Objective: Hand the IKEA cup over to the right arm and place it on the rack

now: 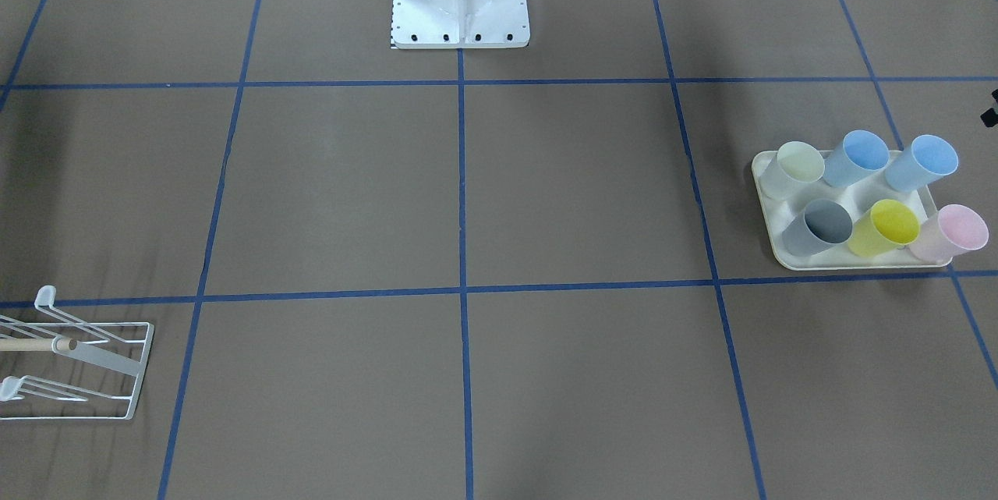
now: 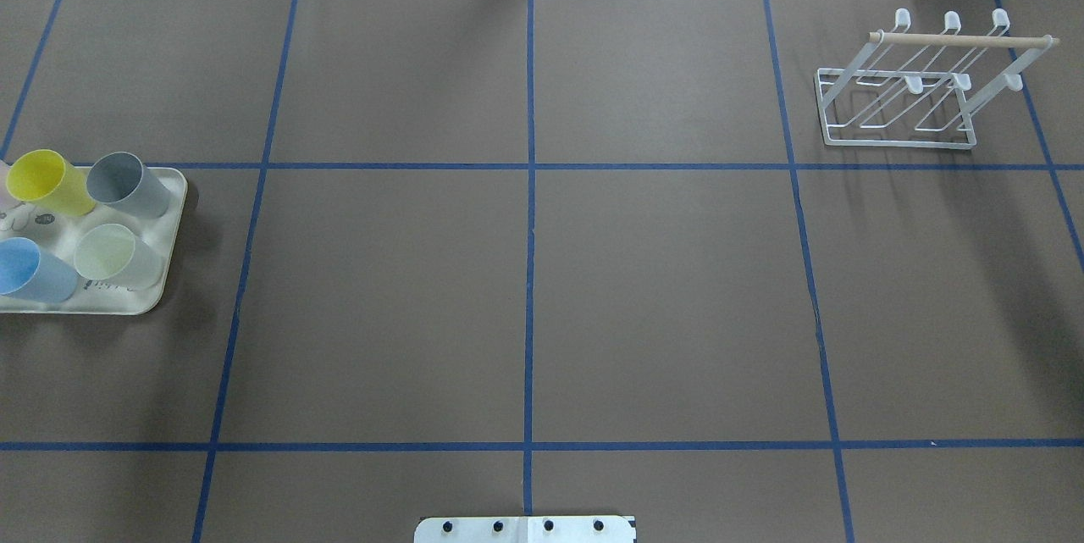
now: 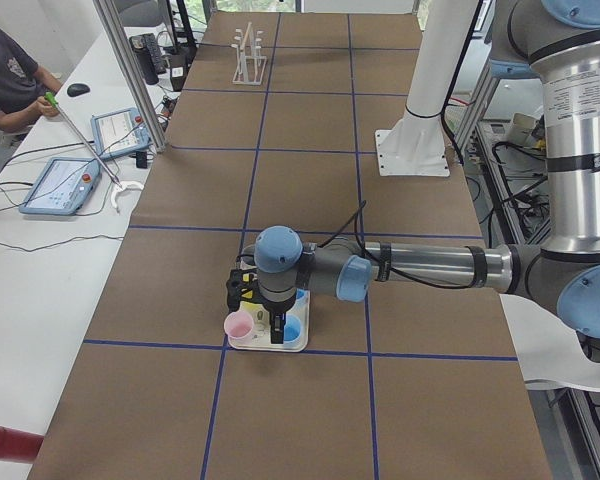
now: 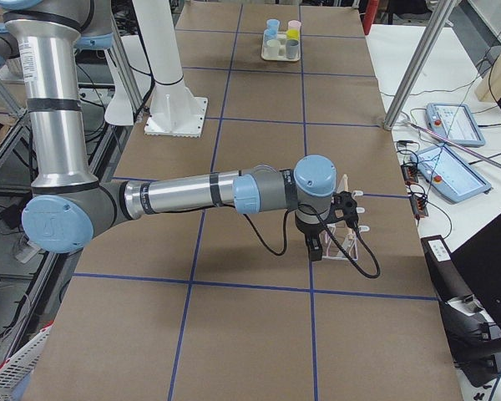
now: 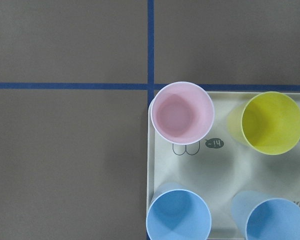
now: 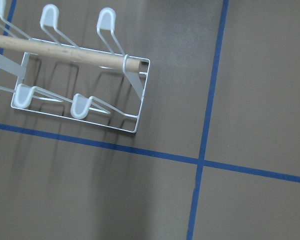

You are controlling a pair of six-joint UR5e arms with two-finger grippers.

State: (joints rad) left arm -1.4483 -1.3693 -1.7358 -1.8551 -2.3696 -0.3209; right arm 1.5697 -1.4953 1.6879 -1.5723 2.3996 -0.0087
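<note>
Several pastel IKEA cups stand upright on a cream tray point(image 1: 780, 254): a pink cup point(image 5: 182, 112), a yellow one point(image 5: 270, 122), two blue point(image 1: 858, 157), a grey point(image 1: 819, 225) and a pale green point(image 1: 795, 168). In the exterior left view my left gripper point(image 3: 263, 318) hangs over the tray near the pink cup point(image 3: 239, 324); I cannot tell whether it is open. The white wire rack point(image 2: 898, 94) with its wooden dowel point(image 6: 65, 52) holds nothing. The right arm's gripper point(image 4: 316, 249) hovers beside the rack point(image 4: 348, 225); I cannot tell whether it is open. Neither wrist view shows fingers.
The white robot base point(image 1: 460, 1) stands at the table's middle edge. Blue tape lines point(image 2: 530, 272) grid the brown tabletop. A person point(image 3: 5, 75) sits at a side table with two tablets point(image 3: 65, 180).
</note>
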